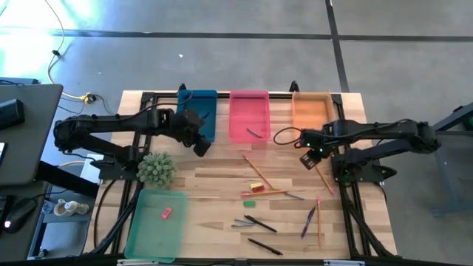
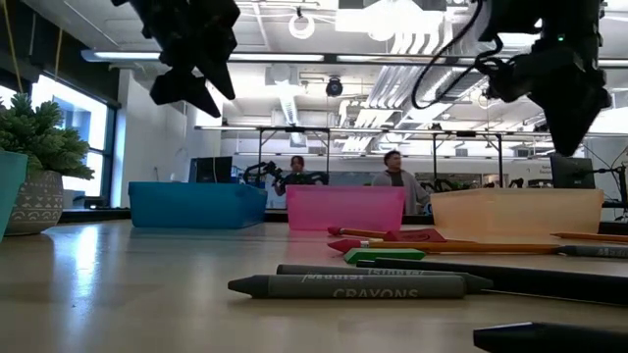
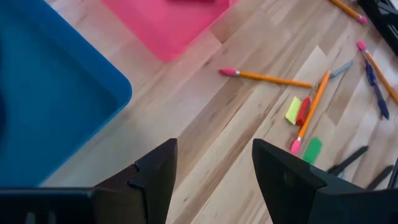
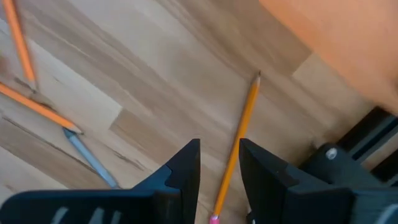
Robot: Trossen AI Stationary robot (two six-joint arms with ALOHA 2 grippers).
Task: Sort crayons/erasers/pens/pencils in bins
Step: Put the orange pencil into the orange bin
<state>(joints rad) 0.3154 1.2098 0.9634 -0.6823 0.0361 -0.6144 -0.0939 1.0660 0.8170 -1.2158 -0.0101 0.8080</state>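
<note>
My left gripper is open and empty, raised above the table by the blue bin's near end. My right gripper is open by a narrow gap and empty, raised just near of the orange bin. An orange pencil lies flat on the table below it. More pencils, a yellow eraser, a green eraser, grey crayons, a purple pen and black pens lie at the table's middle and near right. A pink eraser lies in the green bin. A grey stick lies in the pink bin.
A potted plant stands between the blue bin and the green bin, close to my left arm. A small red piece lies beside the yellow eraser. Bare wood shows between the bins and the scattered items. People show in the room behind.
</note>
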